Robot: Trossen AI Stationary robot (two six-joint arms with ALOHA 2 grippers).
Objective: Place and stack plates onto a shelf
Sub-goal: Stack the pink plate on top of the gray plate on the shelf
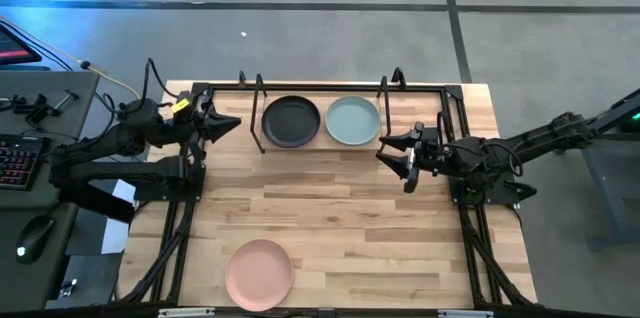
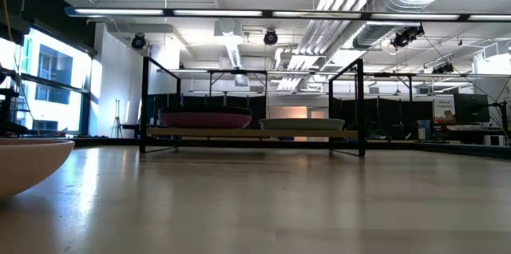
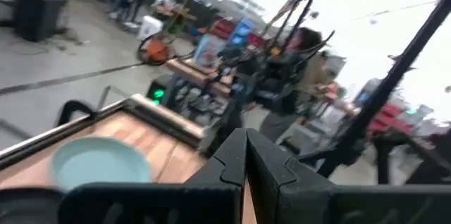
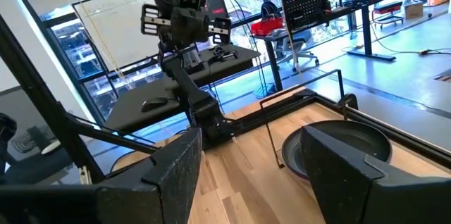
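The shelf (image 2: 251, 133) stands at the table's far side, a wooden board on black wire legs. On it lie the black plate (image 1: 291, 121) and, to its right, the blue-green plate (image 1: 352, 120). In the low view a purplish plate (image 2: 205, 117) shows under the black one's spot. The pale pink plate (image 1: 259, 274) rests flat on the table near its near edge. My left gripper (image 1: 228, 124) is shut and hovers left of the shelf. My right gripper (image 1: 396, 156) is open, just right of and nearer than the blue-green plate. Neither holds anything.
A larger black metal frame (image 1: 455, 108) runs around the table's far edge and both sides. Bare wooden tabletop (image 1: 330, 218) lies between the shelf and the pink plate. A desk with a keyboard (image 1: 15, 158) stands left of the table.
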